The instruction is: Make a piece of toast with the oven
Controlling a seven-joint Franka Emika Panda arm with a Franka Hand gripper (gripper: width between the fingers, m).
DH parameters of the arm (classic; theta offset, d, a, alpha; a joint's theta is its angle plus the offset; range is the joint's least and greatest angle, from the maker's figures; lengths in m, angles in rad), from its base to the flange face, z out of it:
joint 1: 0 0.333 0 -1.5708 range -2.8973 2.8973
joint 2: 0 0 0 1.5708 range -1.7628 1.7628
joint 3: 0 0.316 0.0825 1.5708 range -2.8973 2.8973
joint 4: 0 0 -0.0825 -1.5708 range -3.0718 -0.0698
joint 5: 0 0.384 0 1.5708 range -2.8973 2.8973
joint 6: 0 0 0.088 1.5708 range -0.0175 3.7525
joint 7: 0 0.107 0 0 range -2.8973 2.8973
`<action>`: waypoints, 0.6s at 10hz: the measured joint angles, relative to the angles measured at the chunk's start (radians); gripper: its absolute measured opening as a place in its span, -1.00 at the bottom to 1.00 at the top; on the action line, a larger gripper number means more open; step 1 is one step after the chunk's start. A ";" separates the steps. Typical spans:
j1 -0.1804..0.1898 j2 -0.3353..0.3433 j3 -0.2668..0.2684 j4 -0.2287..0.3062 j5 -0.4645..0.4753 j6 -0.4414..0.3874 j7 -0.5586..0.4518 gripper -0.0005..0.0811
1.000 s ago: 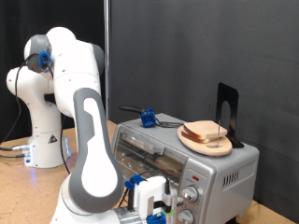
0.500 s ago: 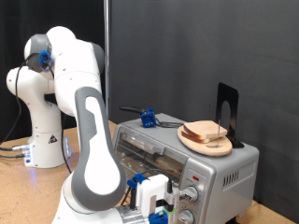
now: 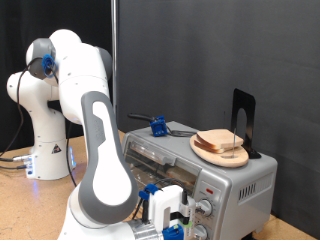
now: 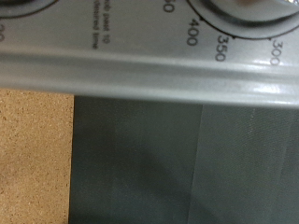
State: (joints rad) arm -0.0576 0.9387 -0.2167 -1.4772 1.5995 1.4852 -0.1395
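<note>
Your gripper (image 3: 172, 226) sits low at the exterior view's bottom, right against the front of the oven (image 3: 215, 185) beside its knobs (image 3: 205, 208). You cannot tell whether the fingers are open or closed. The wrist view is pressed close to the oven's silver panel (image 4: 140, 70), where dial numbers 400, 350 and 300 read, with the wood-grain tabletop (image 4: 33, 154) beyond. The round wooden plate (image 3: 205, 154) rests on top of the oven and carries the piece of toast (image 3: 222, 141) among stacked slices.
</note>
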 joint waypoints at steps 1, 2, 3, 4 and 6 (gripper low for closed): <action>0.000 0.000 0.000 0.003 0.000 -0.006 0.003 0.99; -0.001 0.001 -0.002 0.007 -0.004 -0.015 0.006 0.72; -0.001 0.009 -0.003 0.008 -0.008 -0.012 0.006 0.30; -0.001 0.015 -0.003 0.009 -0.010 -0.008 0.005 0.30; -0.001 0.031 -0.004 0.017 -0.010 -0.001 0.004 -0.19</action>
State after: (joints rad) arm -0.0588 0.9694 -0.2210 -1.4602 1.5892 1.4845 -0.1351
